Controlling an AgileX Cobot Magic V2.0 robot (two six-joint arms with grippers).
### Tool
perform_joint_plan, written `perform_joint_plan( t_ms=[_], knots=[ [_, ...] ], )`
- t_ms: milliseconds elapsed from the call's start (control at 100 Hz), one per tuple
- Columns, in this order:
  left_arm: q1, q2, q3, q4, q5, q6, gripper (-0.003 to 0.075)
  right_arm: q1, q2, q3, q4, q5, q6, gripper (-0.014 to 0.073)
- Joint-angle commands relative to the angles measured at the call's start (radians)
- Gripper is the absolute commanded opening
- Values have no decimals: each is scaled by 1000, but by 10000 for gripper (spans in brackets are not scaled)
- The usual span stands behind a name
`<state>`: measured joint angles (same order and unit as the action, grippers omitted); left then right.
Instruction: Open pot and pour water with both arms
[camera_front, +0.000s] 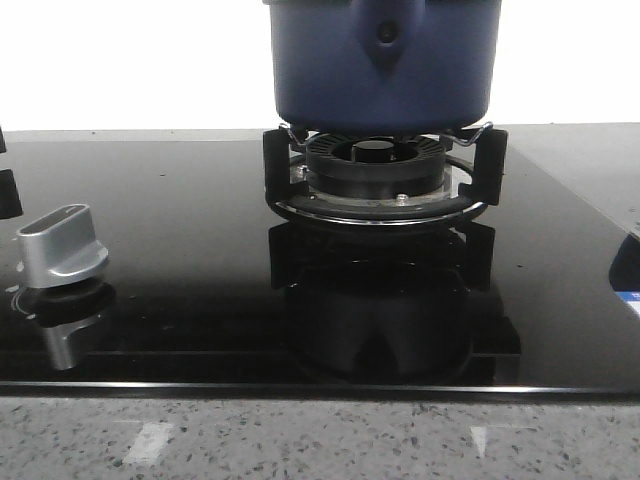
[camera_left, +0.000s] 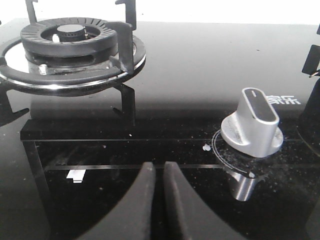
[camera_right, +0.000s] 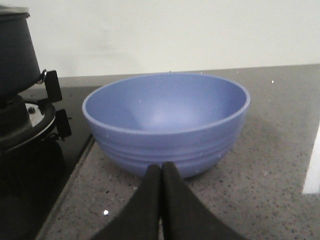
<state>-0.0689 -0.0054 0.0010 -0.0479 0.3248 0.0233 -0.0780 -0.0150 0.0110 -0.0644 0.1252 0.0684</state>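
Presently, both grippers, left (camera_left: 156, 172) and right (camera_right: 161, 172), closed and empty; the pot (camera_front: 382, 60) sits on the burner (camera_front: 378, 175), lid apparently hidden. Risk: clipping the bowl (camera_right: 167, 122) on approach.

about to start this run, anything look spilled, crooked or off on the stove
Nothing serious. The pot sits level on its burner, the blue bowl stands upright and looks empty on the counter, and both grippers are shut and hold nothing. Only some pale specks and smears dirty the black glass around the silver knob.
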Motion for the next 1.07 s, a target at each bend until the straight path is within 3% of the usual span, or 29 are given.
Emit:
perform_joint_plan(
  t_ms=[0,290,1060],
  knots=[
    [4,-26,31,-9,-44,-9,-20,-8,-14,25,-7,-45,-1,-68],
    [4,-26,31,-9,-44,-9,-20,-8,-14,27,-7,199,-1,-68],
    [4,-26,31,-9,-44,-9,-20,-8,-14,27,-7,183,-1,-68]
  ],
)
